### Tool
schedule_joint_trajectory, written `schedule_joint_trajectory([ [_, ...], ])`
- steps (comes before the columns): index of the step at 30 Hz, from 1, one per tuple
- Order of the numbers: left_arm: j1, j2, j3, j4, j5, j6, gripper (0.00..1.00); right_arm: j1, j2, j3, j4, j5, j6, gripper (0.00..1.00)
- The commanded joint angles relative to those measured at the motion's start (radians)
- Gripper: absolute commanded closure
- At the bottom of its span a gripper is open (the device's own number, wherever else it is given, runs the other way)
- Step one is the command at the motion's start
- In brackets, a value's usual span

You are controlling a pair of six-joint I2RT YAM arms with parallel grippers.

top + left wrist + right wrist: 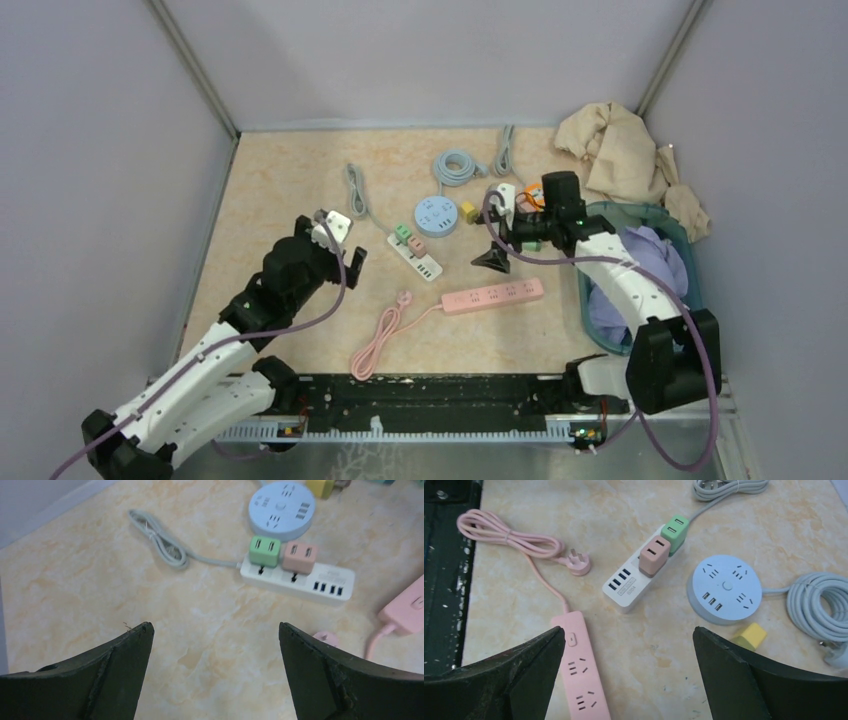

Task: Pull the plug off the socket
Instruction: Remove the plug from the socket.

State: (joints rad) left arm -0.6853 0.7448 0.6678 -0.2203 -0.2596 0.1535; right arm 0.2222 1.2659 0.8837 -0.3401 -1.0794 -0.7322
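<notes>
A marbled beige table (280, 190) between grey walls fills the overhead view. On it the white power strip (418, 258) lies mid-table carrying a green plug (402, 232) and a pink plug (416, 243), with the left gripper (340, 240) near its left and the right gripper (500, 240) off to its right. The left wrist view shows that gripper's fingers spread wide around nothing, with both plugs seated in the strip ahead. The right wrist view shows the right gripper's fingers equally wide and empty above a pink strip (579, 680), near a round blue socket (724, 587).

Overhead camera looks down; both wrist views share the white strip (300, 582).
</notes>
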Motion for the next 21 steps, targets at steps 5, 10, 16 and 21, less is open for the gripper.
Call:
schedule_joint_trajectory([
  [5,0.176,-0.039,-0.141,0.066,0.095,0.006,0.0,0.167,0.087,0.256,-0.243,0.385,-0.188,0.01],
  [10,0.181,-0.08,-0.171,0.084,0.043,0.01,0.0,0.24,0.159,0.367,-0.213,0.515,-0.073,0.01],
  [16,0.182,-0.094,-0.181,0.104,0.019,0.023,0.0,0.331,0.248,0.372,-0.118,0.666,0.032,0.01],
  [21,0.182,-0.1,-0.186,0.106,0.01,0.03,0.0,0.411,0.364,0.429,-0.056,0.728,0.214,0.03],
])
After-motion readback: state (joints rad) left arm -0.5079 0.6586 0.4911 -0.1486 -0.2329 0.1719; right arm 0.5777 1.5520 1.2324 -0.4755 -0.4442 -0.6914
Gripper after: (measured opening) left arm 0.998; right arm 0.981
